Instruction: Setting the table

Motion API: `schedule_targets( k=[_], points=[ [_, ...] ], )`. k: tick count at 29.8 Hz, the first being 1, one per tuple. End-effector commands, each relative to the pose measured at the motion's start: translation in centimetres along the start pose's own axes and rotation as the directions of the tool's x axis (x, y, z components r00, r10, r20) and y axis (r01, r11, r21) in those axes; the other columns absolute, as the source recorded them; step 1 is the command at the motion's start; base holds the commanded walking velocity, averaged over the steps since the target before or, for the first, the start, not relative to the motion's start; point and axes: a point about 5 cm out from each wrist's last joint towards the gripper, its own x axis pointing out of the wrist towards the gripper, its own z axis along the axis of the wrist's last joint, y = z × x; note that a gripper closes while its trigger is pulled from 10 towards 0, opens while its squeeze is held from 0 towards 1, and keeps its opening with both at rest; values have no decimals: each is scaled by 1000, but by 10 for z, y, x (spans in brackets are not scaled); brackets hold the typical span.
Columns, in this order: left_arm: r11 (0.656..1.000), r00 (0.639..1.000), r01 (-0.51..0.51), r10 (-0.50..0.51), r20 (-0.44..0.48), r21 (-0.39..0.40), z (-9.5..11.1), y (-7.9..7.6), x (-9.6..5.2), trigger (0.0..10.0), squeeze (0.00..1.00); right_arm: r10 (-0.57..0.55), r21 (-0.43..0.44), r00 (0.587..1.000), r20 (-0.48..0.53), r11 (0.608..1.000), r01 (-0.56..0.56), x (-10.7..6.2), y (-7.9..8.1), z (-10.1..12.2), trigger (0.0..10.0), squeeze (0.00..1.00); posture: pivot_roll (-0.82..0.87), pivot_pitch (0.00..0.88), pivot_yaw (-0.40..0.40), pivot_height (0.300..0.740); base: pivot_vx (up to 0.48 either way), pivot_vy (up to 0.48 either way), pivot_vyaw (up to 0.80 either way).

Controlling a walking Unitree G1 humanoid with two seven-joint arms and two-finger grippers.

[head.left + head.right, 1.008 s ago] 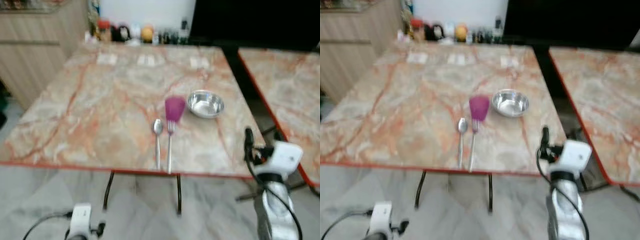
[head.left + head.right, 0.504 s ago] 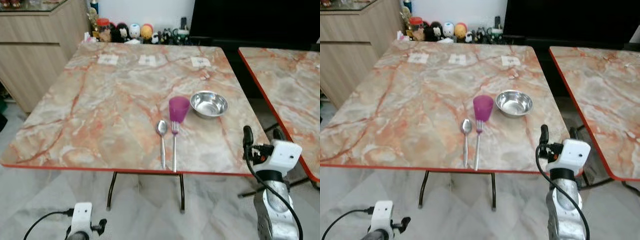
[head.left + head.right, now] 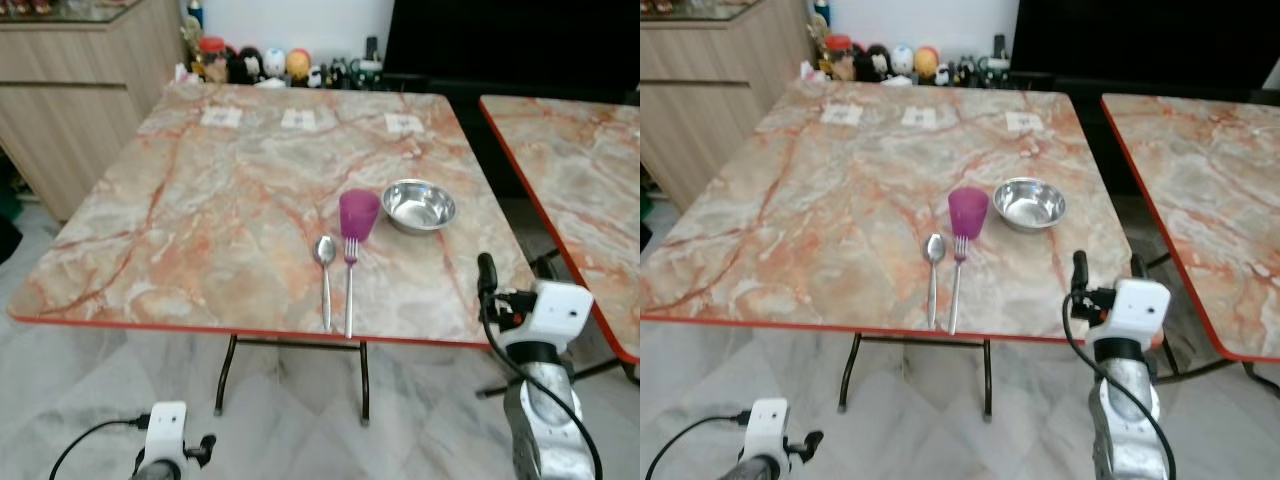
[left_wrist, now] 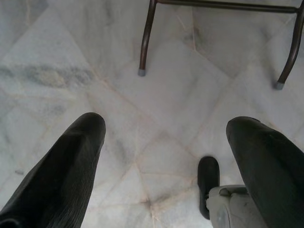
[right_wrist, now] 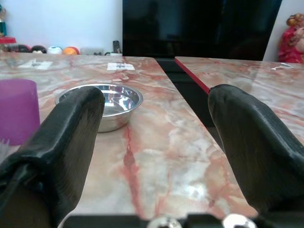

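Near the front of the marble table [image 3: 200,200] a purple cup [image 3: 358,214] stands upright. A steel bowl [image 3: 419,205] sits just right of it. A spoon [image 3: 325,275] and a fork [image 3: 349,285] lie side by side in front of the cup, handles toward the table edge. My right gripper [image 5: 156,97] is open and empty at the table's front right corner, a little above the tabletop and facing the bowl. My left gripper [image 4: 166,123] hangs low, open over the floor.
A second marble table [image 3: 590,160] stands to the right across a narrow gap. A wooden cabinet [image 3: 70,90] is at the left. Figurines and bottles [image 3: 270,65] line the far edge, and three paper labels [image 3: 298,119] lie in front of them. The metal table legs [image 4: 145,38] stand on pale marble floor.
The blurred picture has sharpened and the whole view has shifted slightly as the camera moved. Cup, bowl, spoon and fork keep their places. Both grippers stay open.
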Motion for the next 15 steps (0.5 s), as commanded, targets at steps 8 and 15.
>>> schedule_targets(
  k=[8,15],
  points=[
    [1000,1000,-3,2,-18,-18,-3,0,0,10000,0,-2,-33,1000,3,999,2,0,-5,1,10000,0,90,26,-35,740,261,0,80],
    [1000,1000,-2,1,-21,-19,-3,0,0,10000,0,23,-3,1000,-4,1000,-23,-1,2,0,10000,0,90,25,-34,740,265,0,206]
  ],
)
